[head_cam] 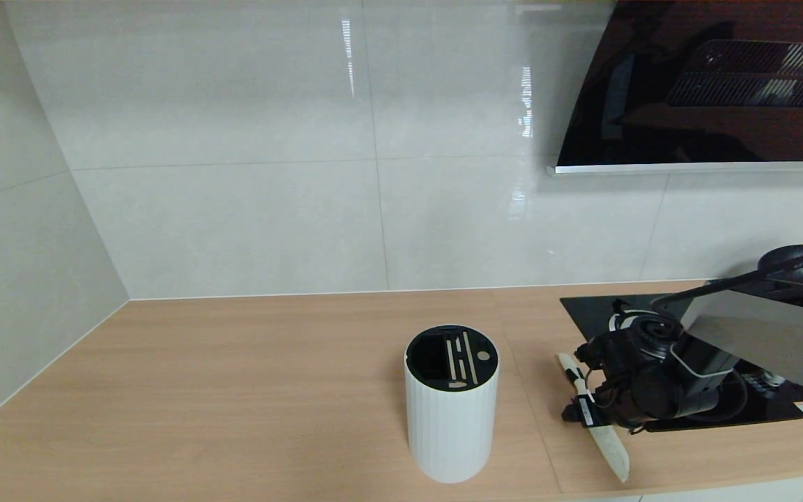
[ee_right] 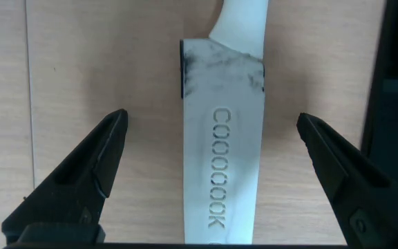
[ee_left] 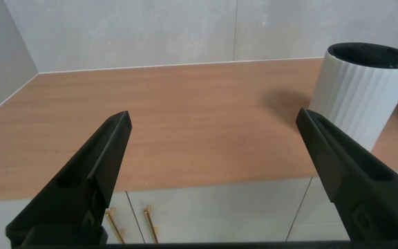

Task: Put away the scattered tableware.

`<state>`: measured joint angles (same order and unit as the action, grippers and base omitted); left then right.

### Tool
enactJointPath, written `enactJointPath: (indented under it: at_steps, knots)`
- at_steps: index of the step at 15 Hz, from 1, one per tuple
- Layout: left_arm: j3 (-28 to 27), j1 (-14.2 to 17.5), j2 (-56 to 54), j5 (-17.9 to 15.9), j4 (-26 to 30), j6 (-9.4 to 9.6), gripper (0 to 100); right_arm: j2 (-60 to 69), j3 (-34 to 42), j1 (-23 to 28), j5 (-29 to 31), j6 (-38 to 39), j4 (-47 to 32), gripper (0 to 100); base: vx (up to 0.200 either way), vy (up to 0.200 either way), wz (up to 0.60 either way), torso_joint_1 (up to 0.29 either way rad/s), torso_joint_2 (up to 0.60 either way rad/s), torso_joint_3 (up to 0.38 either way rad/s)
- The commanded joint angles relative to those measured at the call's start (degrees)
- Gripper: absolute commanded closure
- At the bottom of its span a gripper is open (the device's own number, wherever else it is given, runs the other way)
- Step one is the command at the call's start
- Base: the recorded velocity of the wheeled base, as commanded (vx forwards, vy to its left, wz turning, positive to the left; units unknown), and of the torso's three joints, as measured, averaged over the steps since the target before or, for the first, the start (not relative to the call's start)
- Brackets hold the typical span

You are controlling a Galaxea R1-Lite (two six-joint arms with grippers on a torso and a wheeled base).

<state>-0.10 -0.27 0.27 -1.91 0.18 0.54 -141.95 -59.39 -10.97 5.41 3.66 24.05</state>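
A white knife (head_cam: 610,446) is seen lying flat on the wooden worktop (head_cam: 234,390), between a white ribbed knife holder (head_cam: 452,418) and the black induction hob (head_cam: 590,314). Its handle is turned toward the tiled wall (head_cam: 234,174) and its tip toward the worktop's front edge. The blade is marked with dark smudges near the handle and with raised lettering along its length. The right gripper (head_cam: 577,383) is held directly over the knife, at the part where blade and handle meet. Its jaws are spread wide, one on each side of the blade, and neither is seen touching it. The holder is stood upright on the worktop, near the knife on the robot's left. Its black top is cut with one large opening, several narrow slots and a small round hole, and nothing is seen standing in them. The left gripper (ee_left: 213,117) is held off the worktop's front edge, well apart from the holder, with its jaws also wide open and nothing between them. Below it, two gold cupboard handles (ee_left: 112,225) are seen under the worktop's edge. A dark glass range hood (head_cam: 708,84) is mounted on the wall above the hob.
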Motion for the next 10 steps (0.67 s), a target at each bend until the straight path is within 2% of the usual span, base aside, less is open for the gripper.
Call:
enactJointPath:
  at_steps: [1, 6, 7, 10]
  knots:
    - [-0.1, 0.0, 0.1, 0.0, 0.0, -0.01, 0, 0.3, -0.3, 0.0, -0.1, 0.0, 0.0, 0, 0.000, 0.000, 0.00, 0.000, 0.00, 0.000]
    - [0.0, 0.0, 0.1, 0.0, 0.0, -0.01, 0, 0.2, -0.5, 0.0, 0.3, -0.1, -0.1, 0, 0.000, 0.000, 0.00, 0.000, 0.00, 0.000]
    - [0.0, 0.0, 0.1, 0.0, 0.0, -0.01, 0, 0.2, -0.5, 0.0, 0.3, -0.1, -0.1, 100, 0.000, 0.000, 0.00, 0.000, 0.00, 0.000]
    - [-0.1, 0.0, 0.1, 0.0, 0.0, -0.01, 0, 0.3, -0.2, -0.1, 0.3, -1.1, -0.5, 100, 0.000, 0.000, 0.00, 0.000, 0.00, 0.000]
